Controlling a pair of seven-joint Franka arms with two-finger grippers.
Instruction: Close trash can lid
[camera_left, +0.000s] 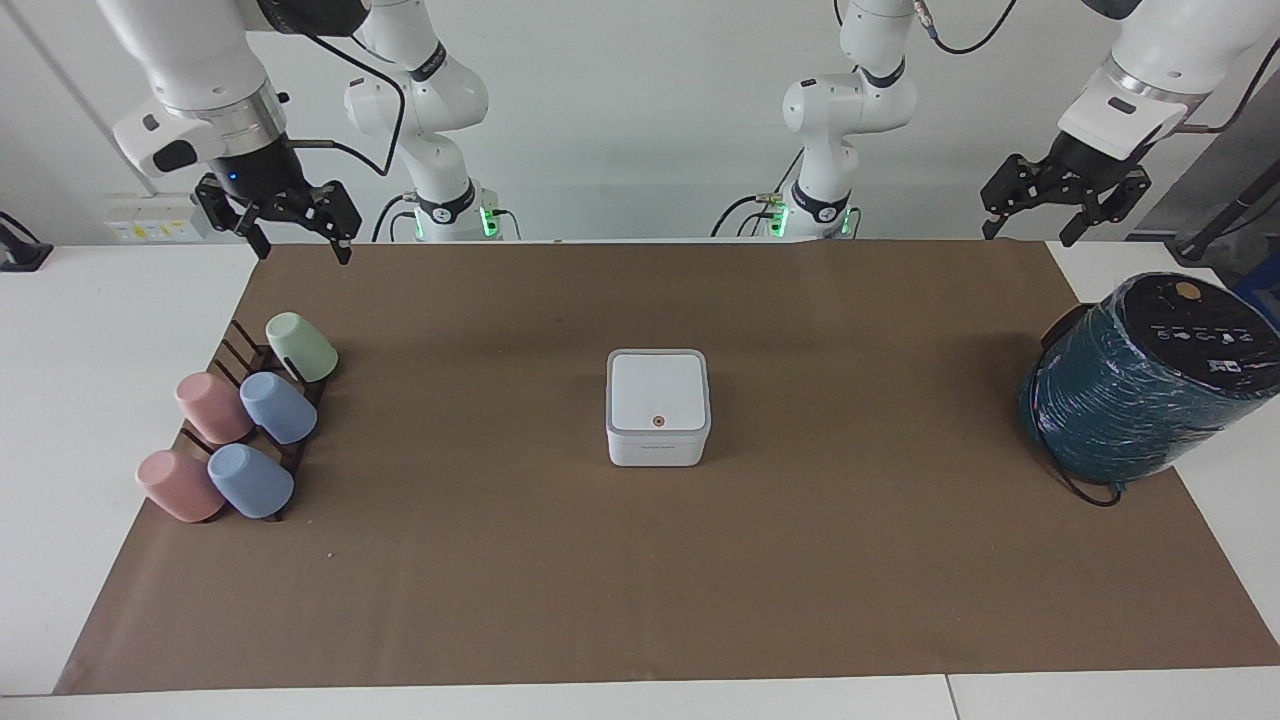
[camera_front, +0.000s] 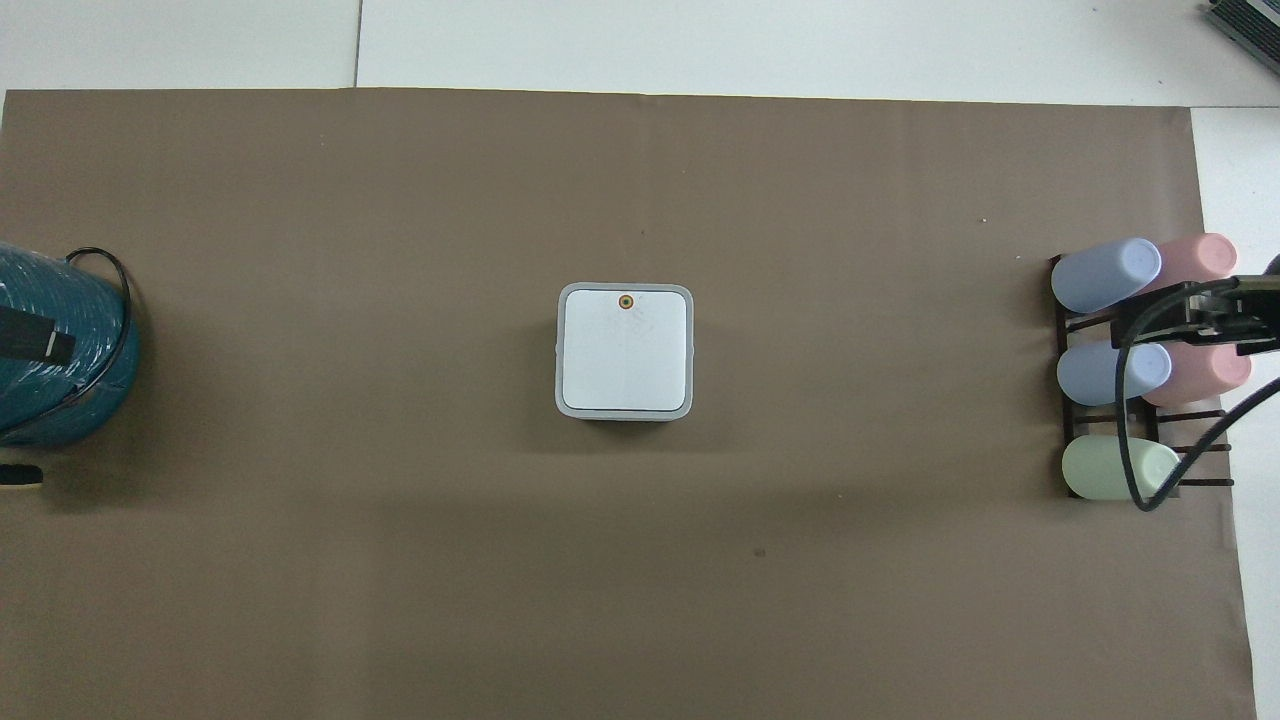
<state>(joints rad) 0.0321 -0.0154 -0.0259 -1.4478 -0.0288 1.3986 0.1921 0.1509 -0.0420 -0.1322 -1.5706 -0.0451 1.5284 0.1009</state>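
The small white trash can stands in the middle of the brown mat. Its lid lies flat and level on top, with the brownish dot facing up at the edge farther from the robots. In the overhead view the lid fills the can's grey rim evenly. My left gripper hangs open and empty in the air over the mat's corner at the left arm's end. My right gripper hangs open and empty over the mat's corner at the right arm's end. Both are far from the can.
A big teal-wrapped cylinder with a black top stands at the left arm's end; it also shows in the overhead view. A dark rack with several pastel cups sits at the right arm's end, also in the overhead view.
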